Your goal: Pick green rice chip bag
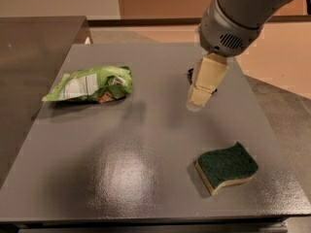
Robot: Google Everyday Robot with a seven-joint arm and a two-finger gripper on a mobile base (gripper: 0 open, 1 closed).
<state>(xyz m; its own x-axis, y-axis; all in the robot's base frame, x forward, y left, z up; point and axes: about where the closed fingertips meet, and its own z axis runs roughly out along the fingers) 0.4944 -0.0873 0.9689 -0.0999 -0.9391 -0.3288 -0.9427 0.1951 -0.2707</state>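
The green rice chip bag point(91, 84) lies on its side at the left of the grey table point(146, 144). It is light green wrinkled foil with a white label panel facing up. My gripper point(200, 98) hangs from the grey arm at the upper right. It is above the table's middle right, well to the right of the bag and not touching it. It holds nothing that I can see.
A dark green and yellow sponge point(226, 167) lies at the front right. A small black wrapper point(191, 74) is mostly hidden behind the gripper. A darker counter point(34, 42) adjoins the table on the left.
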